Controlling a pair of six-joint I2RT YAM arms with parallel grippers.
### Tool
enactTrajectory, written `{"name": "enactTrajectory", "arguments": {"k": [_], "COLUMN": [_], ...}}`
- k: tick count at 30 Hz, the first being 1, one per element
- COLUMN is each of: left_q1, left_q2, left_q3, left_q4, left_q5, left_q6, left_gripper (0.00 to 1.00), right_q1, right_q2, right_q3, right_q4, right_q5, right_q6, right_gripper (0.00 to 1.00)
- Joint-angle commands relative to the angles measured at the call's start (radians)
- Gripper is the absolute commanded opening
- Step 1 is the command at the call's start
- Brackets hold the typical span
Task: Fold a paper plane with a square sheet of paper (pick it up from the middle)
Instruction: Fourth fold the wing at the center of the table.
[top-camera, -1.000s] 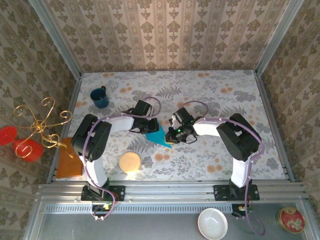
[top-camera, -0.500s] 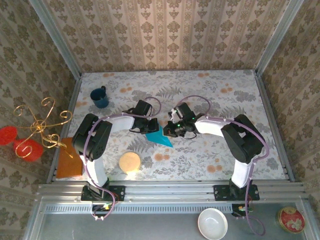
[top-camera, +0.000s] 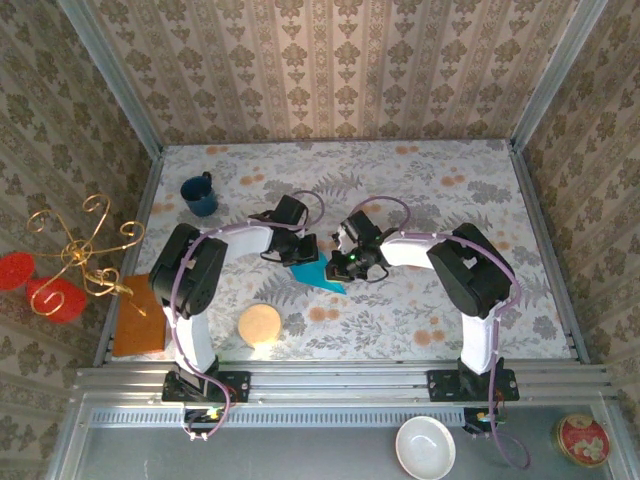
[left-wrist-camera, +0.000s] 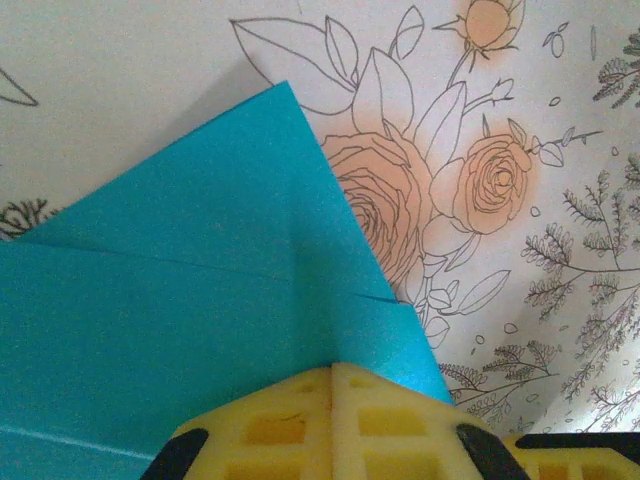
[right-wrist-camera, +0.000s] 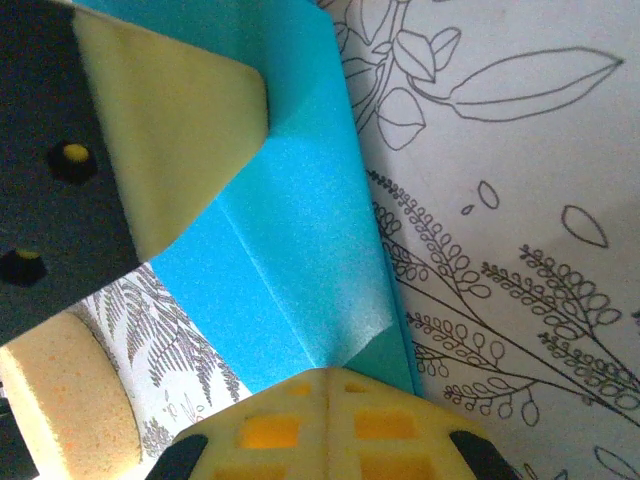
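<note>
The square sheet of paper (top-camera: 316, 275) lies folded on the flowered table as a turquoise pointed shape with creases. My left gripper (top-camera: 300, 252) is shut, its yellow tips resting on the paper's left part. In the left wrist view the gripper (left-wrist-camera: 332, 368) meets the paper (left-wrist-camera: 180, 290) where a crease runs down to it. My right gripper (top-camera: 343, 265) is shut too, at the paper's right edge. Seen from the right wrist, the gripper (right-wrist-camera: 326, 373) sits at the corner of a folded flap of the paper (right-wrist-camera: 290, 260), and a left fingertip (right-wrist-camera: 170, 130) presses the sheet further up.
A dark blue mug (top-camera: 200, 196) stands at the back left. A round yellow sponge (top-camera: 259, 324) lies near the front left, also seen beside the paper (right-wrist-camera: 55, 390). An orange board (top-camera: 138, 316) and a gold wire stand (top-camera: 80, 250) sit at the left wall.
My right gripper moved a little to the rear and left along the paper's right side, then came back slightly. The left gripper and the paper have hardly moved.
</note>
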Motion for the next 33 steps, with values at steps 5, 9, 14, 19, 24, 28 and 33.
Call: {"name": "enactTrajectory", "arguments": {"k": [5,9,14,19,24,28,33], "left_q1": [0.019,0.025,0.025,0.025,0.023,0.026,0.062], "left_q2": [0.115,0.117,0.117,0.107,0.071,0.0,-0.127], "left_q3": [-0.022,-0.023,-0.019,-0.004,0.037,0.07,0.009], "left_q4": [-0.18,-0.18,-0.171,-0.163,-0.143,-0.086,0.02], "left_q5": [-0.205,-0.202,-0.186,-0.166,-0.111,-0.035,0.005], "left_q6": [-0.02,-0.018,-0.009,0.001,0.023,0.009,-0.07], "left_gripper": [0.07,0.07,0.07,0.07,0.08,0.12,0.2], "right_q1": [-0.032,-0.049,-0.072,-0.087,-0.087,-0.087,-0.079], "right_q2": [-0.066,-0.102,-0.149,-0.229,-0.298,-0.285,-0.191], "right_q3": [-0.172,-0.268,-0.364,-0.388,-0.342,-0.264,-0.161], "right_q4": [-0.073,-0.023,0.021,0.043,0.021,0.053,0.133], "right_q5": [0.007,-0.009,-0.019,-0.031,-0.021,-0.022,-0.034], "right_q6": [-0.036,-0.02,0.001,0.004,-0.019,-0.009,0.033], "right_gripper": [0.01,0.01,0.01,0.02,0.03,0.1,0.25]}}
